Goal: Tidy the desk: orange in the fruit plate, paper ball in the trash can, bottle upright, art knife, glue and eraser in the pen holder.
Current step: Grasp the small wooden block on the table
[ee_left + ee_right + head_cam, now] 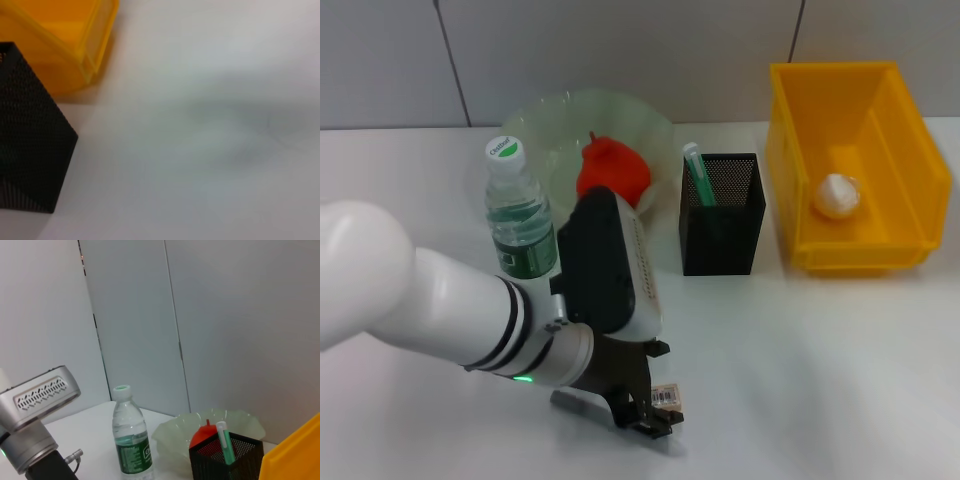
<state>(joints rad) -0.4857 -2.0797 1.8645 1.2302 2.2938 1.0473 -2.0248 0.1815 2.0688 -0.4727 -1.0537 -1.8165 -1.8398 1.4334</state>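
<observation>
**Q:** What sits in each container?

**A:** The yellow plastic bin (860, 160) at the far right of the white desk (800, 360) holds 1 crumpled white paper ball (837, 196). The black mesh pen holder (722, 213), just left of it, holds 1 green-capped glue stick (698, 173) leaning at its left side. The pale green fruit plate (555, 120) behind holds the orange-red fruit (612, 168). The clear water bottle with a green label (519, 218) stands upright beside the plate.

**Q:** And your fingers?

**A:** My left gripper (655, 412) is low at the desk's near edge, its dark fingers (642, 405) close around a small eraser with a barcode label (668, 396), which lies on the desk, touching them. Whether I actually grip it, I cannot tell. My right gripper is outside every view.
</observation>
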